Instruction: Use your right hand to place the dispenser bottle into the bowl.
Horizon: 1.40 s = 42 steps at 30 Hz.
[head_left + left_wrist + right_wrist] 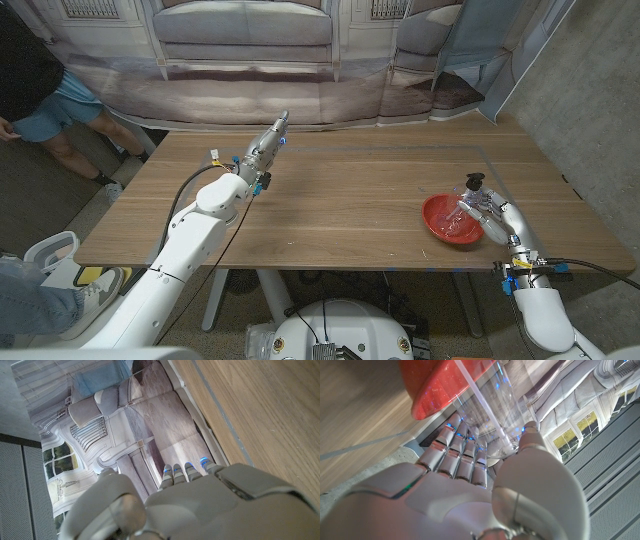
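A red bowl point(450, 222) sits on the wooden table point(350, 200) at the right, near the front edge. My right hand point(497, 217) holds a clear dispenser bottle point(473, 203) with a black pump top over the bowl's right side, tilted. In the right wrist view the clear bottle point(492, 407) lies between my fingers point(457, 452) and thumb, against the red bowl point(440, 382). My left hand point(265, 148) stretches out over the table's far left part, fingers straight and holding nothing; the left wrist view shows those fingertips point(186, 467) past the table's far edge.
A printed backdrop of a sofa point(250, 40) hangs behind the table. A person's legs point(60, 130) show at the far left, and another person's leg and shoe point(85, 285) show at the lower left. Bare wood spans the table's middle.
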Tool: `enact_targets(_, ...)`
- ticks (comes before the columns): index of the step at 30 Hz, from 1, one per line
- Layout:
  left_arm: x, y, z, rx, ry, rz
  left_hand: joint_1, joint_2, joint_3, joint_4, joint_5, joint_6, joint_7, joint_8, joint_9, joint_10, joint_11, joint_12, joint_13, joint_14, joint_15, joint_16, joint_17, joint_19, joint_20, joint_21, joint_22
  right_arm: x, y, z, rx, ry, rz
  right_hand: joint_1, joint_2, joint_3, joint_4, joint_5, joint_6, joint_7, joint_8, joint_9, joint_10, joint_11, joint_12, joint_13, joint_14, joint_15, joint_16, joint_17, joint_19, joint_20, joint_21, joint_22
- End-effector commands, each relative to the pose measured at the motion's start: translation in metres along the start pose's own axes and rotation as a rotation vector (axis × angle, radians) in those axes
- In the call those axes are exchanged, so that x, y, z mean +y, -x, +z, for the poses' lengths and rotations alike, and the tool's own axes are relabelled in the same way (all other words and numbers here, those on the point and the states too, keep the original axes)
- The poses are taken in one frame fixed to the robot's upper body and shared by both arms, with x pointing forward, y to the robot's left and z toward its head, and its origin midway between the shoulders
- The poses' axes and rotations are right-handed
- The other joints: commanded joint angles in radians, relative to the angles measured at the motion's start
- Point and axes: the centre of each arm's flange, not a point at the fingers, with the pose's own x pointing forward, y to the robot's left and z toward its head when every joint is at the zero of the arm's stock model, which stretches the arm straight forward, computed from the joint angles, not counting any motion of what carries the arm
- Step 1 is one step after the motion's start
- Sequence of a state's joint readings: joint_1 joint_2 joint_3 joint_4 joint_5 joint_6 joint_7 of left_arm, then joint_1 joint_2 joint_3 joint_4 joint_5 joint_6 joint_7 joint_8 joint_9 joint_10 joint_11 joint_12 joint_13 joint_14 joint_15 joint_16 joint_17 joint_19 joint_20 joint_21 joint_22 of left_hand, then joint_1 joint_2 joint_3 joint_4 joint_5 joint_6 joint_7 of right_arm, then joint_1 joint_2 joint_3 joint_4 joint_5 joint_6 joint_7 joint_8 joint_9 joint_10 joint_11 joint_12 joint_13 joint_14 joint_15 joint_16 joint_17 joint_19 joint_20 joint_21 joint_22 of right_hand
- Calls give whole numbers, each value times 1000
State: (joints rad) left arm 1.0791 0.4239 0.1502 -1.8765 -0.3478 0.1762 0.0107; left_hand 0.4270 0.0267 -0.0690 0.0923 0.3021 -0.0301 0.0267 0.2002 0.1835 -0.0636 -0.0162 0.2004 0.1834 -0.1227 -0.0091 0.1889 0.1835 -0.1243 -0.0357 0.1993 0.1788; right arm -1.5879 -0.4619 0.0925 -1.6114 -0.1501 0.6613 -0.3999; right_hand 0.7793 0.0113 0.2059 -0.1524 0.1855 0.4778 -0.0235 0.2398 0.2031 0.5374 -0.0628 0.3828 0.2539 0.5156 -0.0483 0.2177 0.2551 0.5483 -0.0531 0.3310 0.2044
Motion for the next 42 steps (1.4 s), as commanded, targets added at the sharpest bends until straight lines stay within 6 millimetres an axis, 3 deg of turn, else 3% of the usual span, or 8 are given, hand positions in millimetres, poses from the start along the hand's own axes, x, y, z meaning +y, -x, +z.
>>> enact_targets(1,1,-1,0,-8,17,-8,2,13,-6,3,-6,-1,2,-3,4,-2,-1,1,4,-6,5,-1,2,-6,-1,2,4,0,2,0,25,14,21,38,42,14,25,5,75,-89,-10,4,-1,-21,-12,5,-17,-65,-7,3,-17,-69,-8,-1)
enact_targets(13,0,-5,-1,-11,24,-17,3,13,-8,3,-6,1,1,-2,4,-2,-2,2,4,-5,4,0,2,-6,-1,2,4,-1,7,0,54,23,37,-16,9,-16,43,9,28,-89,-28,6,-45,-10,-31,7,-52,-47,-14,3,-47,-46,-24,-3)
enact_targets(33,5,-4,-1,-12,24,-11,4,15,-11,3,-7,1,3,-2,4,-2,-1,1,4,-5,3,0,2,-6,-1,2,4,4,1,-1,95,55,67,-101,-49,-68,66,38,-54,-81,-47,9,-127,9,-64,10,-163,-6,-35,-9,-112,4,-60,-4)
enact_targets(35,5,-4,-1,-12,24,-11,4,15,-11,3,-7,1,2,-2,4,-2,-1,1,4,-5,3,0,2,-6,-1,2,4,5,0,0,97,64,72,-104,-51,-70,67,42,-58,-81,-46,9,-133,7,-66,10,-168,-2,-35,-10,-124,11,-66,-4)
enact_targets(38,6,-3,-1,-12,24,-10,5,16,-12,3,-7,1,2,-2,4,-2,0,1,4,-5,3,0,2,-6,0,2,4,5,0,1,98,72,76,-115,-58,-78,68,55,-78,-84,-47,10,-154,10,-75,9,-193,11,-36,-16,-170,51,-88,-7)
enact_targets(42,7,-3,-1,-11,25,-8,5,16,-12,3,-7,2,2,-2,4,-1,-3,2,4,-5,4,0,2,-6,-1,3,4,6,0,1,104,78,74,-122,-63,-83,70,65,-91,-87,-46,10,-166,11,-79,9,-217,16,-38,-21,-198,88,-102,-9)
